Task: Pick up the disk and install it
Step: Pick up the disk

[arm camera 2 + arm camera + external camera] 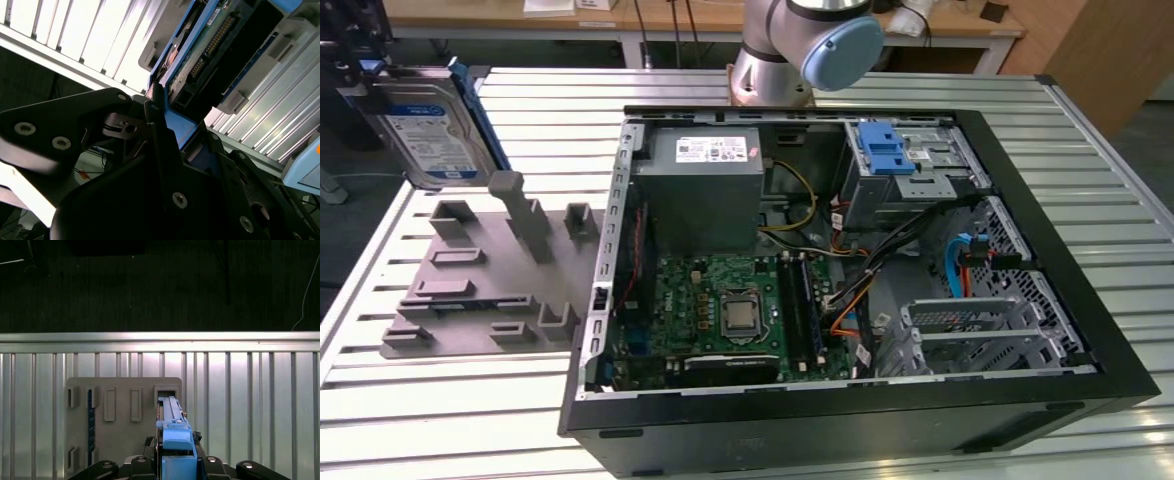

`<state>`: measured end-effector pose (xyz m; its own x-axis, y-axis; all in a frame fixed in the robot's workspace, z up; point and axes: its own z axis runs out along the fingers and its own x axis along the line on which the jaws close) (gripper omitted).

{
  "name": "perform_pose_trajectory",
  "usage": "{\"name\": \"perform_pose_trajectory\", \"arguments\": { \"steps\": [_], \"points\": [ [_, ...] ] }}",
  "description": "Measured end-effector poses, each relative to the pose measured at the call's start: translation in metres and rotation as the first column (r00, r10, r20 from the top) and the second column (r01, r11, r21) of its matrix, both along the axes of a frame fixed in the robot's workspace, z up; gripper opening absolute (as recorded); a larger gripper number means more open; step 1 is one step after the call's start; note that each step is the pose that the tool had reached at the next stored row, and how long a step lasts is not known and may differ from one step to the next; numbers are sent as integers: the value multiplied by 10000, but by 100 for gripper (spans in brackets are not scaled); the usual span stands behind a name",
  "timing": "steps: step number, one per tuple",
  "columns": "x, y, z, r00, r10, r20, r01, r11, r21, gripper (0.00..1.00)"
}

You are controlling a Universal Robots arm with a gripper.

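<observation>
The disk (434, 125), a silver-grey drive with a white-and-blue label and a blue carrier frame, hangs upright in the air at the exterior view's upper left. It is above the far end of the grey fixture plate (467, 290). My gripper (374, 80) is shut on the disk's upper end. In the first wrist view the disk (172, 432) appears edge-on between my gripper's (175, 462) black fingers, over the fixture plate (120, 430). The second wrist view looks along the disk's (210, 45) connector side, with the gripper (170, 132) clamped on its blue frame.
The open computer case (1067, 260) lies on the slatted metal table (454, 420) at the exterior view's right. Inside are a grey power supply box (707, 180), the motherboard (734, 310), cables, and a drive bay with a blue latch tab (887, 148). The arm's base (787, 50) stands behind the case.
</observation>
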<state>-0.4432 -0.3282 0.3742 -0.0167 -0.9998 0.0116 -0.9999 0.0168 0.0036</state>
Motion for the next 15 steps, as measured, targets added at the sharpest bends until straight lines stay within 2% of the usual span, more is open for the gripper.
{"name": "perform_pose_trajectory", "arguments": {
  "steps": [15],
  "points": [
    [0, 0, 38, 10000, 0, 0, 0, 10000, 0, 36]
  ]
}}
